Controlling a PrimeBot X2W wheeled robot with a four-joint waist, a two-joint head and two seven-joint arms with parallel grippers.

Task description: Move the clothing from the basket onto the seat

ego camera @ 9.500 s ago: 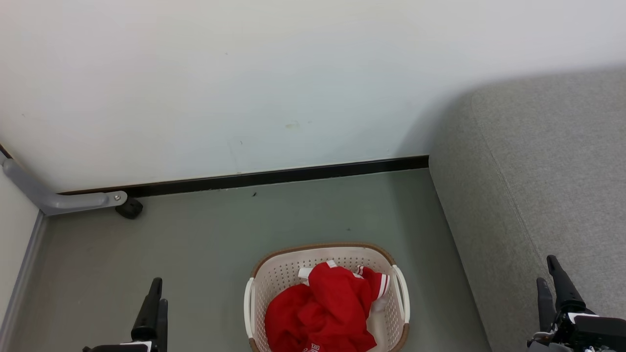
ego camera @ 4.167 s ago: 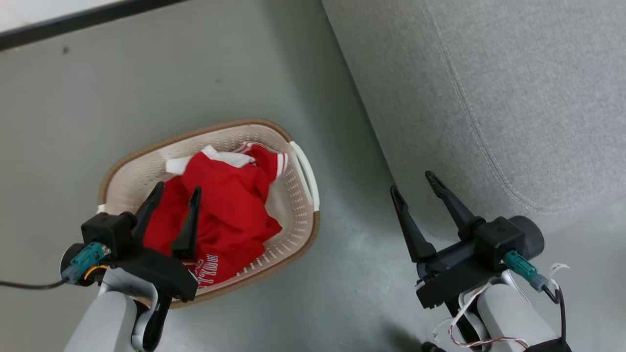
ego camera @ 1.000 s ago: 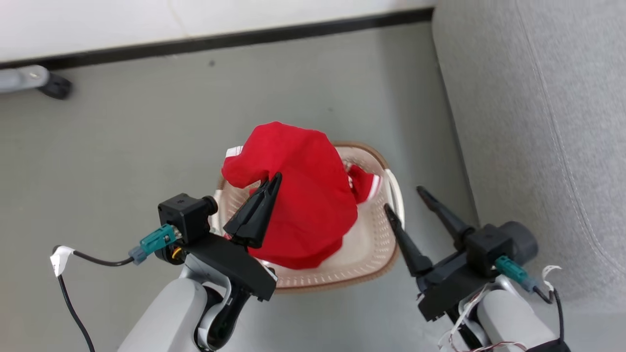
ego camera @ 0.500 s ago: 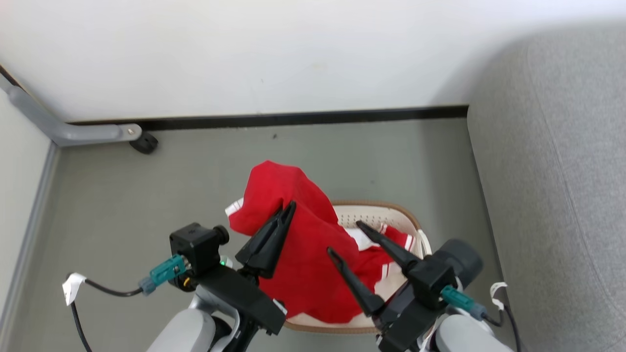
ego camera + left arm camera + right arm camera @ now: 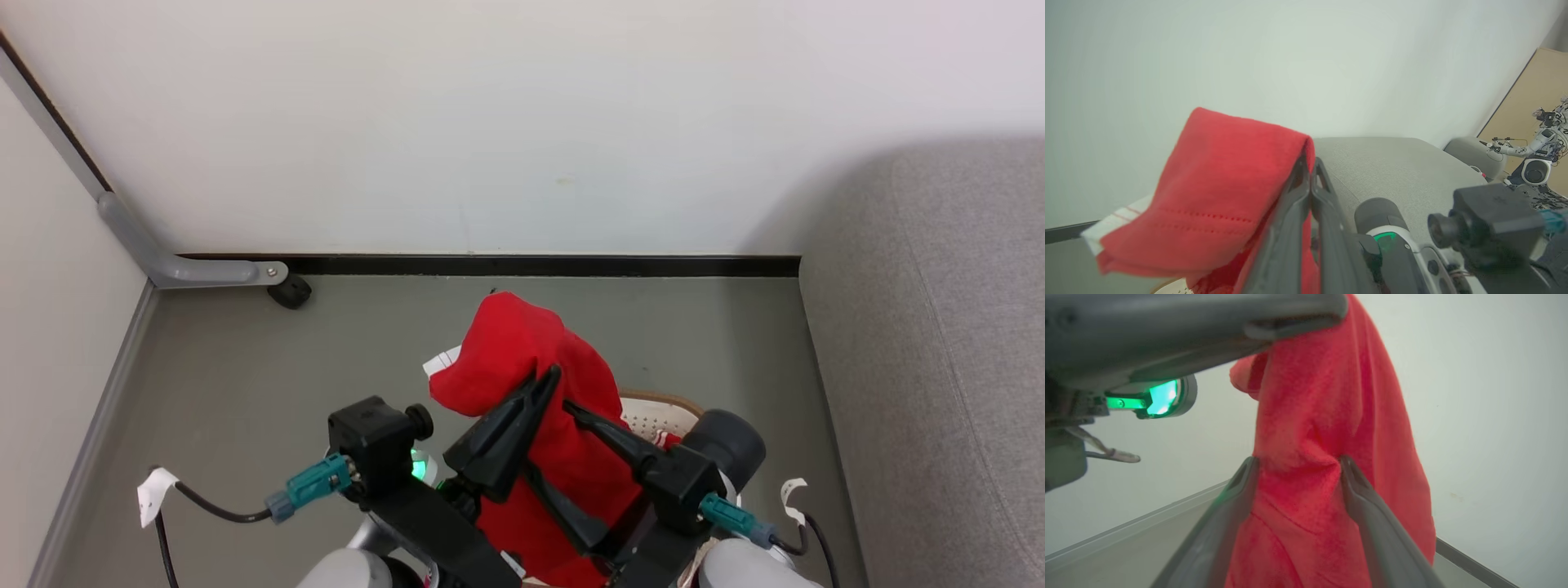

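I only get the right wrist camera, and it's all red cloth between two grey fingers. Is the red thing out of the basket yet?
Observer: It's lifted. In the head view the clothing hangs above the basket, but the arms hide its lower end.
Operator: What's holding it up?
Observer: The left gripper, shut on a top fold, plain in the left wrist view.
Operator: Where's the seat?
Observer: The seat is on the robot's right, past the basket.
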